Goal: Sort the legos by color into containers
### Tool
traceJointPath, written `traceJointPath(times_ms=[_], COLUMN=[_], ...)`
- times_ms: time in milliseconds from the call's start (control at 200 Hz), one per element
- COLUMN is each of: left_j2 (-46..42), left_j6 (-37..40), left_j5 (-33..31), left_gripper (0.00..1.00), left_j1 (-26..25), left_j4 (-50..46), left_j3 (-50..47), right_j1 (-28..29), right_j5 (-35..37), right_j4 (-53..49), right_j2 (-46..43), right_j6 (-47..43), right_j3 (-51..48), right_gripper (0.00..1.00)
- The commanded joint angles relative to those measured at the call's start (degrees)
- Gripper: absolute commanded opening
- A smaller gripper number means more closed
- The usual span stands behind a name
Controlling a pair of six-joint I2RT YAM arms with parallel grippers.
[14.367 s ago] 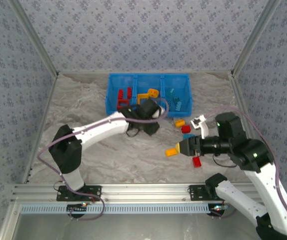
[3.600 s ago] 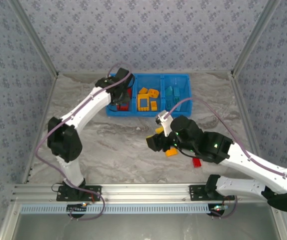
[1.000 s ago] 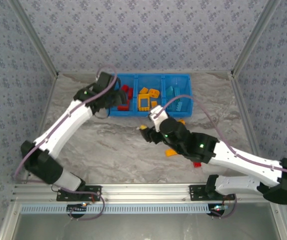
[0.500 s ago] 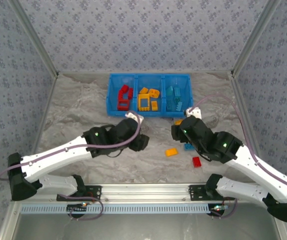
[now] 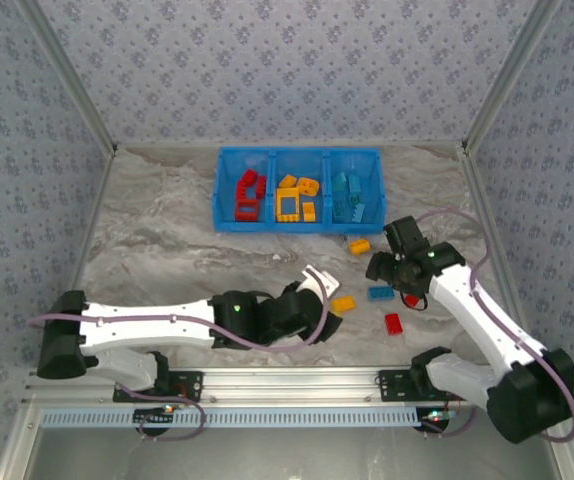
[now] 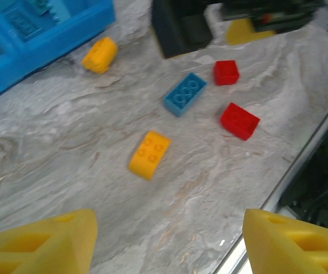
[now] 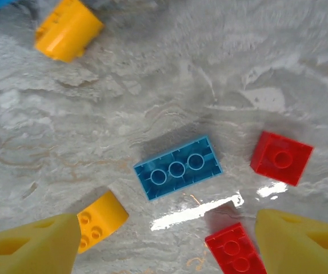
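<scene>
The left gripper (image 6: 168,220) is open, its two yellow fingers (image 6: 44,242) spread wide with nothing between them. It hangs well above the grey marbled table (image 5: 167,250), near the front edge. Just ahead of it on the table lies a yellow brick (image 6: 150,154). Beyond that are a blue brick (image 6: 184,93), a red brick (image 6: 239,120) beside it, and a second red brick (image 6: 226,72) a little farther off.

The right gripper (image 7: 167,220) is also open and empty, its fingers well apart. It hangs over the same loose cluster. The blue brick lies flat on the table ahead of the gap between its fingers, untouched. A rounded yellow piece (image 5: 359,245) lies apart from the cluster, near the front wall of the blue bin (image 5: 257,226).

The bin stands at the far middle of the table and has three compartments side by side. Red bricks (image 5: 247,195) fill the left one, yellow bricks (image 5: 295,198) the middle one and blue bricks (image 5: 347,197) the right one.
</scene>
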Motion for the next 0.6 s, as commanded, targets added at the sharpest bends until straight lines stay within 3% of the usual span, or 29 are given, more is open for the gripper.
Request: traceJointPath(times_ms=[0, 250, 350, 599], left_j2=[3.6, 6.6, 6.8, 4.8], left_j6=[4.8, 8.4, 8.3, 9.1], left_j5=[-2.5, -2.9, -3.2, -3.4], left_gripper=[0.68, 0.69, 0.69, 0.7], left_j1=[-3.1, -5.7, -5.7, -5.8], left_j4=[4.6, 6.9, 6.6, 8.4], left_j3=[3.3, 5.4, 5.8, 4.6], right_j1=[-3.5, -4.4, -5.0, -5.6], right_j5=[-7.4, -5.9, -5.6, -9.8], right_j4=[3.7, 9.3, 8.6, 11.4], right_j2=[1.3, 2.9, 6.0, 11.9], right_j6=[5.4, 21.2, 24.3, 29.4], right_j3=[-2.1, -4.7, -3.8, -6.2], right_gripper=[0.77, 0.73, 0.69, 0.69])
